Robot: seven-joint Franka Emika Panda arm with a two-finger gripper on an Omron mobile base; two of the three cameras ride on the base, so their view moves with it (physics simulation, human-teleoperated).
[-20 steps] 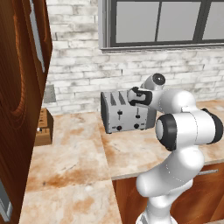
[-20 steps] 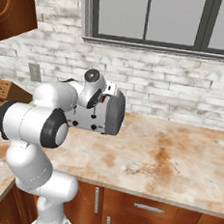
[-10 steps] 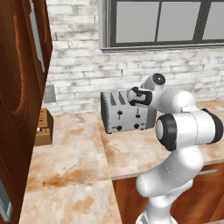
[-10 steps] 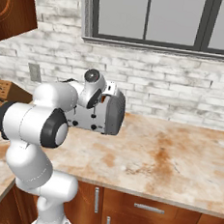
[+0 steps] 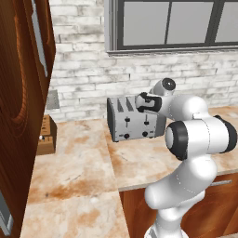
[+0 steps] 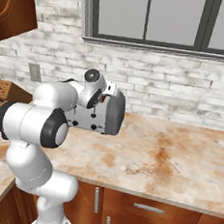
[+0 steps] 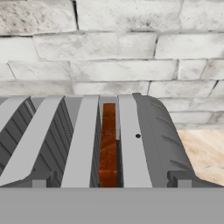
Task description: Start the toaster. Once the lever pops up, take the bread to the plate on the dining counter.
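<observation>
Whitewashed brick wall [image 5: 79,74] runs behind everything, with a dark-framed window [image 5: 172,23] set into it above the work area and a small outlet plate [image 5: 52,99] lower down. Beneath it stretches the beige marble-look surface [image 6: 167,163] with rust-brown streaks, carried on wooden cabinets [image 6: 138,216] with slim metal handles. A tall wooden cabinet door [image 5: 18,107] fills the left edge of the left base view. On the surface, close to the wall, stands the toaster [image 5: 132,122], a boxy grey metal unit whose front shows two vertical slider tracks and small dark knobs. The white arm bends over it from the near side, and the claw [image 5: 145,102] hovers just above the toaster's top at its right end, jaws spread wide and holding nothing. Well to the toaster's left sits a small brown wooden block [image 5: 46,135]. In the hand view the toaster's slots run away toward the wall, and the bread [image 7: 108,146], a brown slice seen edge-on, sits down inside the rightmost slot.
</observation>
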